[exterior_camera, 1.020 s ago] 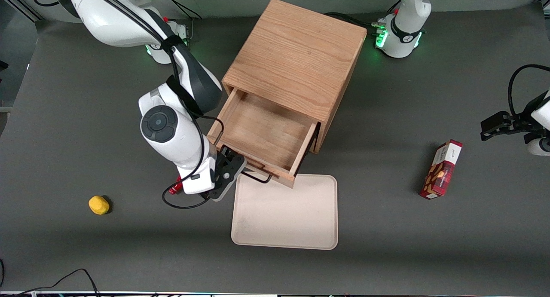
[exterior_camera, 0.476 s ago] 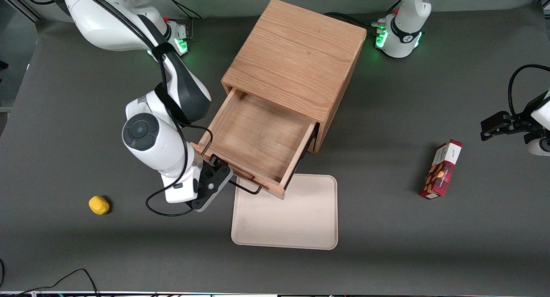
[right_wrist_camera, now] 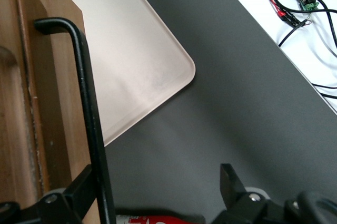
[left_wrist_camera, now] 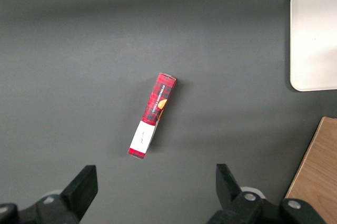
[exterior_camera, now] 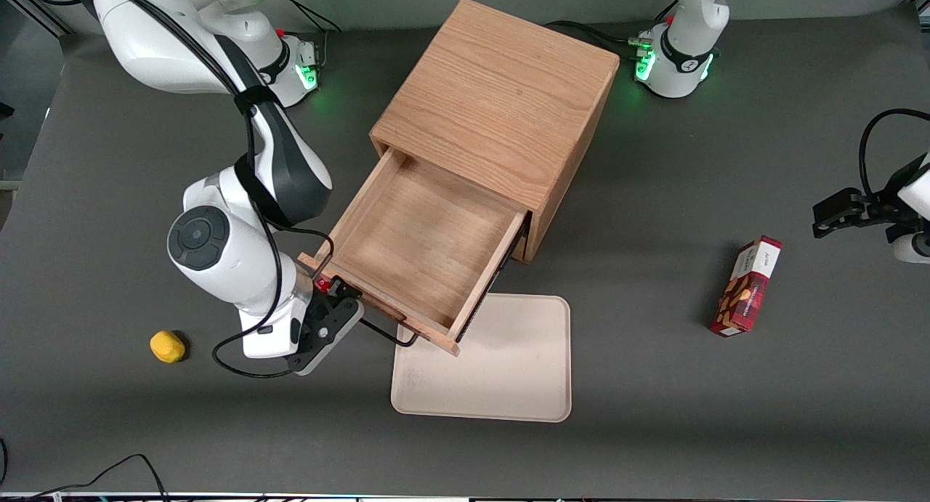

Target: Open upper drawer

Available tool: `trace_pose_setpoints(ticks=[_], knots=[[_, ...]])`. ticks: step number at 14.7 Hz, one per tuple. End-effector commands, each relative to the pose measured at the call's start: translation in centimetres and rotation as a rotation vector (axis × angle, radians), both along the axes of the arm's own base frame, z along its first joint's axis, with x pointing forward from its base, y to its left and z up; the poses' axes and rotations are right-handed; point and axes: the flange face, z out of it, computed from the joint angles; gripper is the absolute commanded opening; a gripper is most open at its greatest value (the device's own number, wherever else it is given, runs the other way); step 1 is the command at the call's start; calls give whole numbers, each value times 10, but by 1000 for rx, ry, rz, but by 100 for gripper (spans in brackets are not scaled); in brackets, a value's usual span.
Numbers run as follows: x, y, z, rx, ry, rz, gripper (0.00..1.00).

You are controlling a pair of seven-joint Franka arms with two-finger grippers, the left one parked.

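The upper drawer (exterior_camera: 421, 255) stands pulled far out of the light-oak cabinet (exterior_camera: 494, 102), and its tray body is bare inside. Its thin black wire handle (exterior_camera: 389, 336) sticks out from the flat drawer front (right_wrist_camera: 52, 103). My right gripper (exterior_camera: 349, 314) is at the handle's end nearer the working arm's side, in front of the drawer. In the right wrist view the gripper (right_wrist_camera: 155, 187) is open. The handle bar (right_wrist_camera: 87, 103) runs just inside one finger (right_wrist_camera: 79, 187), and the other finger (right_wrist_camera: 231, 182) stands well apart over the dark table. The lower drawer is hidden under the upper one.
A beige tray (exterior_camera: 508, 371) lies on the table in front of the drawer, partly under the drawer front. A yellow lump (exterior_camera: 167, 346) sits toward the working arm's end. A red box (exterior_camera: 748, 284) lies toward the parked arm's end. Cables (right_wrist_camera: 295, 2) run past the table's edge.
The drawer has slid farther out of the cabinet. My gripper has moved with the handle, nearer to the front camera and toward the working arm's end.
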Motion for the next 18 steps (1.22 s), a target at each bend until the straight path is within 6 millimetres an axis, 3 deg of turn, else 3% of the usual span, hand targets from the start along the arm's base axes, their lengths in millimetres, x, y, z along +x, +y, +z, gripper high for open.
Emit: trace_pose_setpoints(ticks=[1,8,13,16,18], knots=[[10,0,4,40,-58,-58,100],[-12,46,21,201,29,-262,100],[-23,63,28,233,61,-331,100],[-22,51,45,238,52,-357,100],[-23,27,67,212,63,-384,100]])
